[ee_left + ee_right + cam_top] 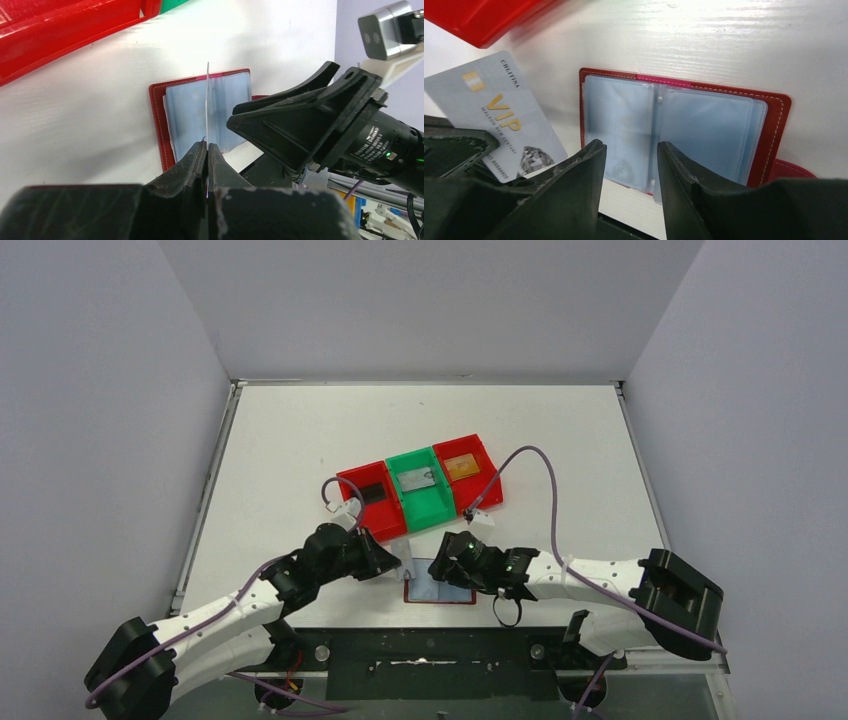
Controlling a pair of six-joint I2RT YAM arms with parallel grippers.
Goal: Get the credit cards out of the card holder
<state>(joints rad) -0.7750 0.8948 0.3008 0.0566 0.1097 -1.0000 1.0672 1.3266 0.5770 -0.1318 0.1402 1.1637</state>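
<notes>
While the left gripper has its fingers pressed tight on the lower edge of a silver-grey card, that card stands clear of the card holder, up at the left of the right wrist view, VIP lettering plain to read. The holder lies open and flat on the table, low centre in the overhead view, just below the row of bins. Right gripper hovers over the holder's near edge, fingers spread, nothing between them.

Now the risks. That pinch takes only a thin slice of the card's edge. Any twist of the wrist and the card could pivot, slip out and drop back onto the pockets. The two grippers sit very close together at centre frame, so a swing toward the bins could clip the right one. The holder has no grip on it, and a brush from either arm would slide it. A faint shape shows through the left-hand pocket, possibly another card, though the cloudy plastic won't let me say for sure.
</notes>
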